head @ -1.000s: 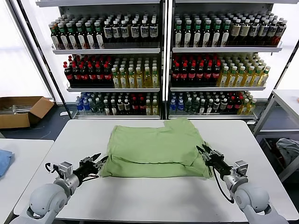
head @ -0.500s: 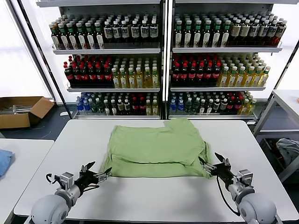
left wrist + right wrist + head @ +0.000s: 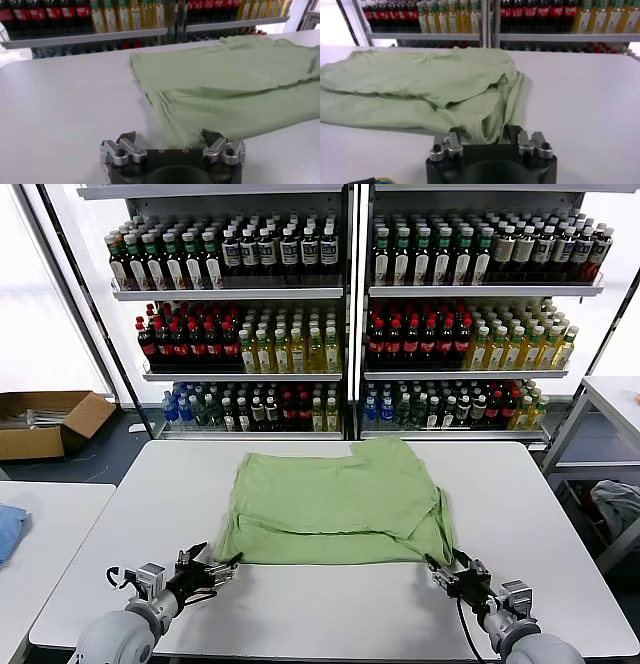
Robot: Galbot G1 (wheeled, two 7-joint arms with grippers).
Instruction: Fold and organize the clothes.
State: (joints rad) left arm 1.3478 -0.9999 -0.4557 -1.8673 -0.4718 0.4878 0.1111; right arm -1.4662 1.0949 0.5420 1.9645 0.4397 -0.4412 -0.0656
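Behind the white counter stood shelves of bottles, the backdrop to everything you were doing. Your left gripper had its fingers spread well apart and gripped nothing; it hovered just off the near left corner of the clothes, close to the hem but not touching it. Your right gripper showed a narrower gap between its fingers, also holding nothing, and sat just off the near right corner, where the fabric lay bunched in soft creases. The clothes lay as a light green, roughly folded rectangle in the middle of the counter, plain side up, with one flap sticking out toward the shelves at the far edge.
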